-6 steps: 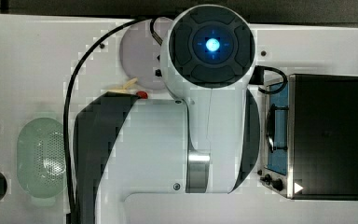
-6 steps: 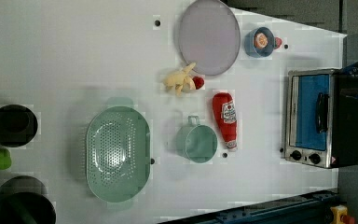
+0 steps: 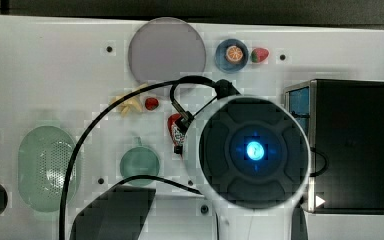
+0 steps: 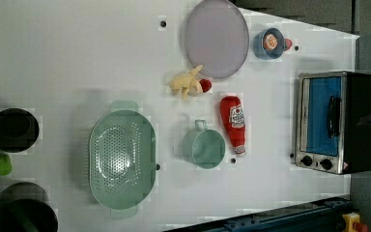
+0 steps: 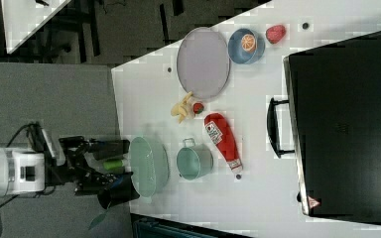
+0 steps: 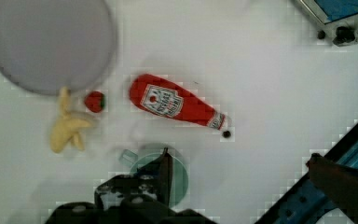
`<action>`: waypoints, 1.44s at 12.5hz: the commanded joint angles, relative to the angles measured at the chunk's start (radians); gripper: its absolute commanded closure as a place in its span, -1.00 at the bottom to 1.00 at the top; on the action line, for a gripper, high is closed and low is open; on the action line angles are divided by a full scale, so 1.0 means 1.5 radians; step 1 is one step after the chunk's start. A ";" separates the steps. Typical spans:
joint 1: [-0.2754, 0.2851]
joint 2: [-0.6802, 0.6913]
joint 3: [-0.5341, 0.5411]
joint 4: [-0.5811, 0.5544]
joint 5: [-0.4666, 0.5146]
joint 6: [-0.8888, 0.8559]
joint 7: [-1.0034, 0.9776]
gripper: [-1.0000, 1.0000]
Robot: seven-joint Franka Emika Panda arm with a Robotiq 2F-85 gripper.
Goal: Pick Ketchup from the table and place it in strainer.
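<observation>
While the arm's round housing (image 3: 254, 150) covers much of the top view, the Ketchup (image 3: 176, 131) peeks out at its left edge, lying on the white counter (image 3: 55, 75) just right of the green cup (image 3: 139, 164). The strainer (image 3: 47, 167) sits well apart toward the top view's left, the grey plate (image 3: 167, 50) above, and the oven (image 3: 350, 145) at the right.

From the left view, the Ketchup (image 4: 235, 124) lies flat beside the cup (image 4: 204, 147), cap end toward the bottom, between the cup and the oven (image 4: 335, 121). The strainer (image 4: 121, 159) stands to the cup's left. A banana (image 4: 186, 83) and a strawberry (image 4: 205, 86) lie just below the plate (image 4: 216, 38).

From the right view, the Ketchup (image 5: 222, 140) rests between the cup (image 5: 194, 161) and the oven (image 5: 347, 124); the strainer (image 5: 149, 166) sits at the counter's edge.

At the wrist, the fingers (image 6: 165, 175) stand wide apart and hold nothing, one dark finger over the cup (image 6: 179, 175); the Ketchup (image 6: 177, 103) lies untouched nearby.
</observation>
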 commanded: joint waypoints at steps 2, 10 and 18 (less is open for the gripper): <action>-0.011 0.058 0.020 -0.045 0.001 0.074 -0.149 -1.00; -0.011 0.144 0.055 -0.194 0.001 0.310 -0.559 -1.00; -0.009 0.257 0.055 -0.310 -0.021 0.577 -0.683 -1.00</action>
